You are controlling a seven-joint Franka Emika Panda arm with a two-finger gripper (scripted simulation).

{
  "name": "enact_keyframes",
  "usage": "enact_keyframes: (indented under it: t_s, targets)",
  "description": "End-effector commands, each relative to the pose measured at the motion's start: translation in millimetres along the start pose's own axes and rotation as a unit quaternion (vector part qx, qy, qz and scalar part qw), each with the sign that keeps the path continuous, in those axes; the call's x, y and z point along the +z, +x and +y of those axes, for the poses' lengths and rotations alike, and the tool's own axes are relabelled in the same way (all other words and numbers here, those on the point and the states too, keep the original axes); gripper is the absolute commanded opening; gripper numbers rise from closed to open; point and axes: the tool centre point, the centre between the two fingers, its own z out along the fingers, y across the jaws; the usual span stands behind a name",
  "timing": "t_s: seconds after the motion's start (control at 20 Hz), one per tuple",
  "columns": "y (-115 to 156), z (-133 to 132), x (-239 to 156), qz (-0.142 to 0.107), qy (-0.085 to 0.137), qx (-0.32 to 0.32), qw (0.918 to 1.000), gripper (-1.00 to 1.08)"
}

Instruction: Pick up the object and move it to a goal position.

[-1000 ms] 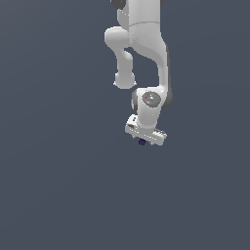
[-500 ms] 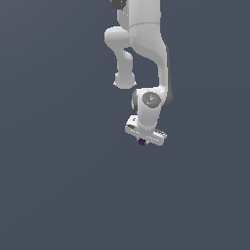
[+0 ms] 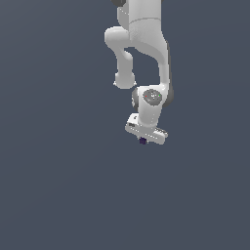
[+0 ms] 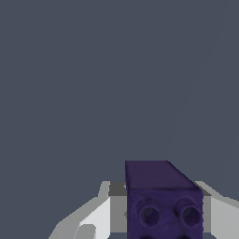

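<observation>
The white two-finger gripper is clamping the small dark purple studded plastic block between its fingers, carrying it tucked under the white arm over the grey surface; it is looking light, rigid, slick-sided, best pinched on flat walls.

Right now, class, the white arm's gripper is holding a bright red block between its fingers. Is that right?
Not quite. The block is dark purple, not red, as the wrist view shows clearly. The rest holds: the white arm's gripper has it between its fingers.
</observation>
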Motion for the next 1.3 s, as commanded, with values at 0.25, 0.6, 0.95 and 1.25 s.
enact_keyframes:
  t_s: [0.25,0.6,0.95,1.25]
  targets:
    - [-2.3,-9.0,-43.8,0.001,0.000,0.000,1.0000,-1.00]
    - [-5.8,-22.4,-111.7,0.001,0.000,0.000,1.0000,-1.00]
    - [-9.5,-37.9,-189.1,0.001,0.000,0.000,1.0000,-1.00]
    - [-12.1,-51.0,-252.5,0.001,0.000,0.000,1.0000,-1.00]
